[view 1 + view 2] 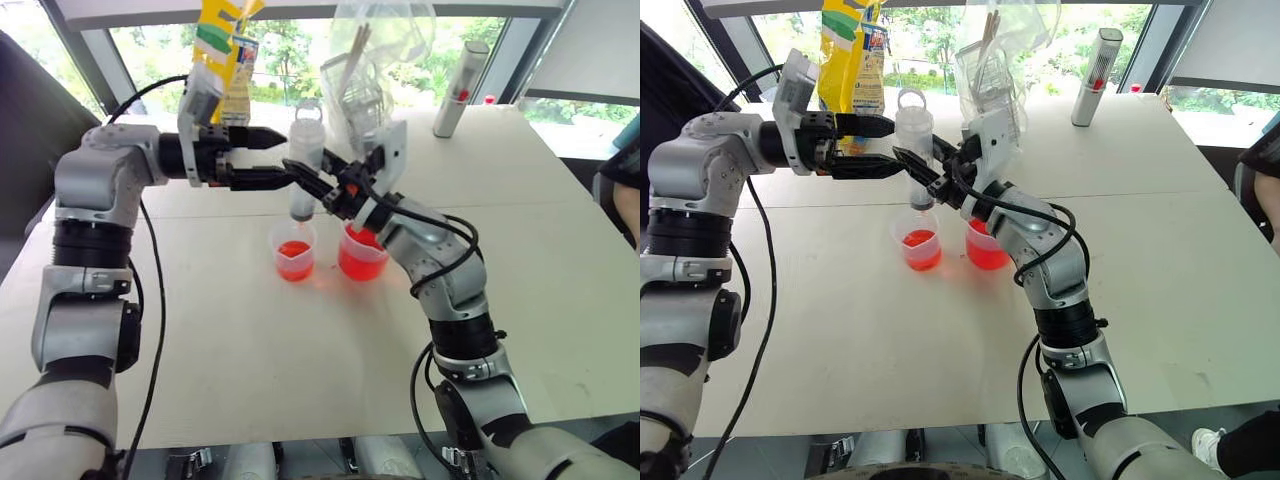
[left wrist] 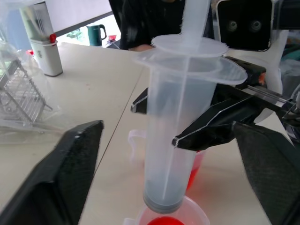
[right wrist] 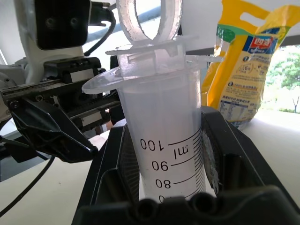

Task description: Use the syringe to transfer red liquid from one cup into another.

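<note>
Flanking the cups, yellow bag (image 1: 225,55) and rack (image 1: 360,95) stand behind.

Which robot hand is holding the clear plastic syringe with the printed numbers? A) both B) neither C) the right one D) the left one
C: the right gripper is clamped on the clear plastic syringe, while the left gripper stands open beside it.
</note>
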Tool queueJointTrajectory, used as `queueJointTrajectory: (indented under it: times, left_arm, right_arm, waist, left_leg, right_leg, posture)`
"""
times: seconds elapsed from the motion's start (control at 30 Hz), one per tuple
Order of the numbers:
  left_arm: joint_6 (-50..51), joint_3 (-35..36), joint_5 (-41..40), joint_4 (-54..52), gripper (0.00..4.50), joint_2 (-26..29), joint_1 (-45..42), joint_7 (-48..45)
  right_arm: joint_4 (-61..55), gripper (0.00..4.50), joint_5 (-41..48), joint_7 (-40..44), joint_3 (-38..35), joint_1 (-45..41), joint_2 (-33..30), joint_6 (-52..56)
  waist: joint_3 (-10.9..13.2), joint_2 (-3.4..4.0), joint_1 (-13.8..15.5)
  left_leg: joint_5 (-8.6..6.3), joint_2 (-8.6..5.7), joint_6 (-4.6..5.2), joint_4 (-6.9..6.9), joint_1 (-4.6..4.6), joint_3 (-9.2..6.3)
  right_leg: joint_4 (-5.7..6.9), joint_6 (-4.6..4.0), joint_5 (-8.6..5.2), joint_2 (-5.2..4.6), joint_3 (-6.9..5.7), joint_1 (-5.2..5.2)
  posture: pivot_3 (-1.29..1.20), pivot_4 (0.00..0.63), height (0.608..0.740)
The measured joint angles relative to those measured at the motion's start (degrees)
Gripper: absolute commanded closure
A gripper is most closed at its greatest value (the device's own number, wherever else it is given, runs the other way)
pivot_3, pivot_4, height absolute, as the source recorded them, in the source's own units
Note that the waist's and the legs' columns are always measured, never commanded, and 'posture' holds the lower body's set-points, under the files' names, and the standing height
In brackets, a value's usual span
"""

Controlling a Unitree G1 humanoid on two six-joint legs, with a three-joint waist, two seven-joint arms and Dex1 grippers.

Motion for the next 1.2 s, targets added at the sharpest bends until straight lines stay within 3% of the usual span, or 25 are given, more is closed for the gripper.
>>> queueJointTrajectory:
  times: [0.2,0.37,0.57,0.77,0.97,1.2]
  left_arm:
    - [1.08,0.47,-1.29,-6.62,0.02,4.25,5.79,-0.06]
    - [-1.11,-1.30,0.35,-8.33,0.02,7.47,12.24,-1.70]
    - [-3.35,-2.06,0.65,-10.49,0.02,7.30,12.85,-1.90]
    - [-4.86,-2.61,0.93,-12.83,0.02,5.62,17.00,-1.22]
    - [-4.75,-2.51,-0.15,-17.35,0.02,4.71,18.25,-0.22]
    - [-4.68,-2.38,-0.51,-19.56,0.02,4.45,20.48,1.04]
  right_arm:
    - [-0.56,3.08,0.48,-0.20,0.18,0.01,0.90,0.42]
    - [-2.62,3.08,2.82,-1.88,-1.70,-1.62,-1.08,6.99]
    - [-4.04,3.08,6.79,-3.04,-8.38,-14.03,-14.82,23.65]
    - [8.98,3.08,7.76,-3.31,-12.85,-28.10,-29.48,41.24]
    - [21.96,3.08,5.41,-0.09,-5.22,-28.34,-36.69,53.70]
    - [27.38,3.08,5.23,3.58,2.43,-21.00,-37.21,59.75]
  waist:
    - [0.00,0.01,-0.16]
    - [0.00,0.00,0.21]
    - [0.00,-0.01,0.70]
    - [-0.01,-0.01,0.60]
    - [0.02,0.03,-0.04]
    - [0.02,0.03,0.11]
  left_leg:
    - [0.00,0.02,0.00,-0.07,0.10,0.00]
    - [0.02,0.01,-0.04,0.00,0.01,-0.02]
    - [0.02,-0.07,-0.03,-0.04,-0.02,0.08]
    - [0.00,-0.06,-0.01,-0.16,-0.02,0.15]
    - [-0.03,-0.03,0.05,-0.18,0.00,0.16]
    - [-0.04,-0.03,0.07,-0.13,-0.05,0.16]
  right_leg:
    - [0.02,0.00,0.00,-0.02,0.10,0.01]
    - [0.01,-0.01,0.00,-0.10,0.06,0.01]
    - [-0.14,-0.01,0.00,-0.32,0.02,0.02]
    - [-0.19,-0.04,-0.02,-0.18,0.12,-0.06]
    - [-0.18,-0.04,-0.02,-0.06,0.24,-0.10]
    - [-0.18,-0.02,-0.01,-0.06,0.23,-0.11]
  posture:
    - [0.00,0.150,0.739]
    - [0.00,0.150,0.739]
    - [0.00,0.150,0.739]
    - [0.00,0.150,0.739]
    - [0.00,0.150,0.739]
    - [0.00,0.150,0.739]
